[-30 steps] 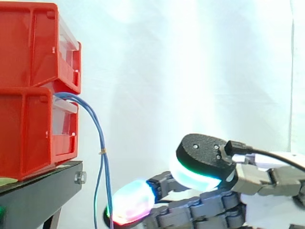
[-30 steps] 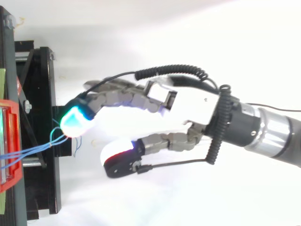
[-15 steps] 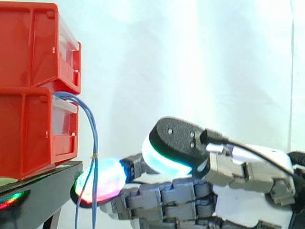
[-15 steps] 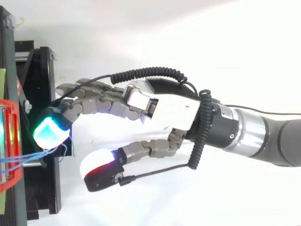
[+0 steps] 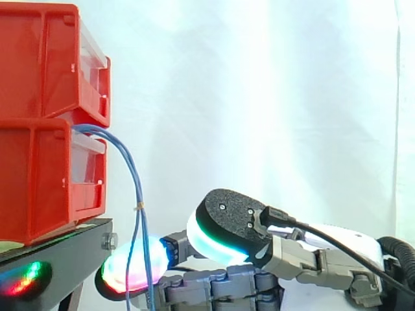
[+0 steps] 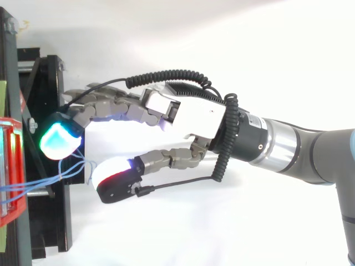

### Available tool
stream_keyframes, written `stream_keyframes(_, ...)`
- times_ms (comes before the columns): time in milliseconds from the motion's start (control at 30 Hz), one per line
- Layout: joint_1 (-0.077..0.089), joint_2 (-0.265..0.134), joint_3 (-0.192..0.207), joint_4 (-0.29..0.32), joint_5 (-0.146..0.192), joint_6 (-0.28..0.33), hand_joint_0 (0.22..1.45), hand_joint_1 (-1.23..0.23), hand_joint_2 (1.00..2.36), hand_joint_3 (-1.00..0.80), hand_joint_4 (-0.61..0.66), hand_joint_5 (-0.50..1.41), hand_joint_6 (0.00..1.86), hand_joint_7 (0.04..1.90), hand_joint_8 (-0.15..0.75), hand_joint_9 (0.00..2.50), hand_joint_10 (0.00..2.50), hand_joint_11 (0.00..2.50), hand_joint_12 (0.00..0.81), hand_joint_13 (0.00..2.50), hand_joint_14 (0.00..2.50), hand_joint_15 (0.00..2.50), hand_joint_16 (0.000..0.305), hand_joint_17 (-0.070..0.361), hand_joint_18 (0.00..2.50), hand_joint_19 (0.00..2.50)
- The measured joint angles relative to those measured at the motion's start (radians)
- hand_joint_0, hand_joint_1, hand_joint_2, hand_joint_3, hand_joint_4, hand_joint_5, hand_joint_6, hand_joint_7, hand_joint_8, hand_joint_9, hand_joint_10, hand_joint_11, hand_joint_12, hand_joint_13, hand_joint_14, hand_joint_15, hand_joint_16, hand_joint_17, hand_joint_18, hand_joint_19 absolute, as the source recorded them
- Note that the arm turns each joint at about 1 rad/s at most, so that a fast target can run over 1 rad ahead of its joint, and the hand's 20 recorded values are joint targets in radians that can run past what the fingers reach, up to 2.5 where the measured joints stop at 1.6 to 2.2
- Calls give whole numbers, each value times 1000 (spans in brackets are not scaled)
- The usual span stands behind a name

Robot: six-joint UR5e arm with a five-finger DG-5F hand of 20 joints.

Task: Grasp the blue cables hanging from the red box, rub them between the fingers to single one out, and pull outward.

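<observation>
The hand (image 6: 188, 113), thumb and fingers parted, brackets the blue cables (image 5: 137, 194) hanging from the lower red box (image 5: 39, 181) at left.

White curtain (image 5: 272, 97) across the whole back, hanging in soft vertical folds, w/ one straight seam line near the rt edge. Light is strong and even, brightest approx. upper middle of the cloth.

Black stand (image 5: 71, 259) sits low at left. It has a flat top, a silver hex bolt (image 5: 109, 241) at its end and a leg slanting down beneath. A small red-green glow lies on its front face.

From above, the stand is a black metal frame along the left side w/ a diagonal brace (image 6: 34, 83). A yellow-green strip (image 6: 3, 102) runs at the far left edge. The surface (image 6: 222, 238) beneath is plain white, brightly lit, w/ faint grey shade along the top.
</observation>
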Motion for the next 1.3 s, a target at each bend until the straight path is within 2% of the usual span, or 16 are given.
stream_keyframes(267,2,1,8,7,-20,1,528,-615,1004,-446,324,-111,503,845,325,745,7,224,281,398,3,100,27,61,120,0)
stream_keyframes(467,8,1,35,6,-28,0,533,-619,1003,-446,328,-106,503,861,324,780,6,234,282,429,4,115,27,61,146,0)
stream_keyframes(867,33,1,46,8,-25,1,537,-623,1003,-444,330,-101,503,871,323,806,7,264,285,450,4,121,27,61,166,0)
stream_keyframes(1033,39,0,46,8,-25,3,542,-639,1003,-441,326,-103,503,919,325,884,10,407,290,481,5,153,27,60,187,0)
stream_keyframes(1300,44,1,46,8,-24,11,549,-660,1003,-439,324,-97,503,1000,329,914,11,480,297,519,7,186,27,60,213,0)
